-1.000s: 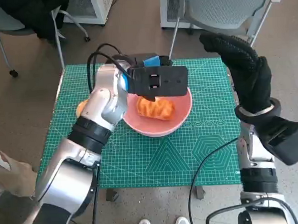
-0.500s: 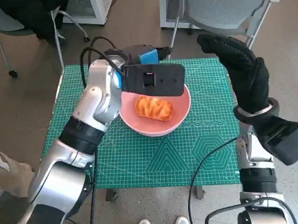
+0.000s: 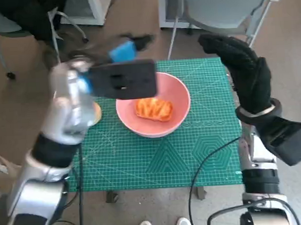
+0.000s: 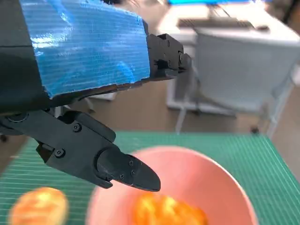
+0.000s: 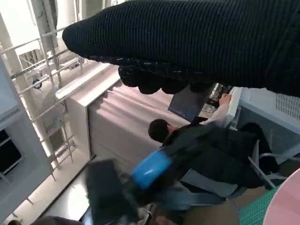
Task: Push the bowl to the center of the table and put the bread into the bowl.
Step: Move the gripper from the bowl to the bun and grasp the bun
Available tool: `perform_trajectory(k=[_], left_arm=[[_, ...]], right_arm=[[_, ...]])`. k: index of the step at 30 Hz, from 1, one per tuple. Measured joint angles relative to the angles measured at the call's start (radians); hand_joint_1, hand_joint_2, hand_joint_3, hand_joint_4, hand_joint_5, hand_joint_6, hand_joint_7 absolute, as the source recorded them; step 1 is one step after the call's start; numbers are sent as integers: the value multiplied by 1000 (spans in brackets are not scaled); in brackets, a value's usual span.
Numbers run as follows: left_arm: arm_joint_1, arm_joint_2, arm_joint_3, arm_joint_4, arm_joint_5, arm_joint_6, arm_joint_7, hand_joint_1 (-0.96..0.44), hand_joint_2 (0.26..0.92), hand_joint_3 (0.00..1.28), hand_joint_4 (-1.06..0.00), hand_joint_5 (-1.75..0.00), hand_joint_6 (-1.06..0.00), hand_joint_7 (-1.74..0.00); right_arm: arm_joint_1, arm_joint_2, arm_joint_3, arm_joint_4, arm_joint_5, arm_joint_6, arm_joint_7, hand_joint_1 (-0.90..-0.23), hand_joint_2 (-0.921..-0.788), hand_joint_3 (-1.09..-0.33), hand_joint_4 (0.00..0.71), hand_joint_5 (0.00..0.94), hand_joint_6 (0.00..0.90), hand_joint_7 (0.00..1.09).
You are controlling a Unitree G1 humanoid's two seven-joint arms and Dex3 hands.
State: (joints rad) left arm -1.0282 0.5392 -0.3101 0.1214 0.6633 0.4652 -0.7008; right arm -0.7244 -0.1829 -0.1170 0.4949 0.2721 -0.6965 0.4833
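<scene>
A pink bowl (image 3: 176, 102) stands near the middle of the green mat, with an orange-glazed bread (image 3: 154, 109) lying inside it. The same bowl (image 4: 215, 183) and bread (image 4: 168, 214) show in the left wrist view. My left hand (image 3: 124, 51) is raised above the mat's far left side, blurred by motion, holding nothing; its black fingers (image 4: 117, 166) stand apart over the bowl's rim. My right hand (image 3: 241, 70) is lifted upright over the table's right edge, fingers together and curled, empty. A second bread (image 3: 96, 113) lies on the mat left of the bowl.
The green cutting mat (image 3: 168, 157) covers the small table. A grey chair (image 3: 221, 8) stands behind the table and another chair with dark clothing (image 3: 24, 18) at the back left. A person (image 5: 197, 140) sits far off in the right wrist view.
My left hand has lifted off the bread in the bowl and swung up and to the left. The bread stays in the bowl. My right hand has barely moved.
</scene>
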Motion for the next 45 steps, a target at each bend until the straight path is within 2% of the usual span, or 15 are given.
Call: perform_trajectory(k=[11,20,36,45], left_arm=[[188,124,96,-245,-3,98,-42,-398,775,0,1,1,-152,-12],[286,178,127,-293,-10,118,-58,-367,754,0,1,1,-153,-9],[299,187,80,-150,-7,72,-34,-364,728,3,1,1,-149,-3],[244,144,15,61,1,39,8,-328,724,1,1,1,-145,-1]], right_arm=[[-1,18,6,2,-1,3,0,-669,-921,-794,148,3,-1,488],[-1,31,8,6,-1,6,-1,-666,-921,-796,151,4,-1,487],[-1,32,7,6,1,16,4,-668,-921,-797,143,0,-1,486],[-1,30,4,7,9,22,14,-670,-921,-791,143,0,-1,486]])
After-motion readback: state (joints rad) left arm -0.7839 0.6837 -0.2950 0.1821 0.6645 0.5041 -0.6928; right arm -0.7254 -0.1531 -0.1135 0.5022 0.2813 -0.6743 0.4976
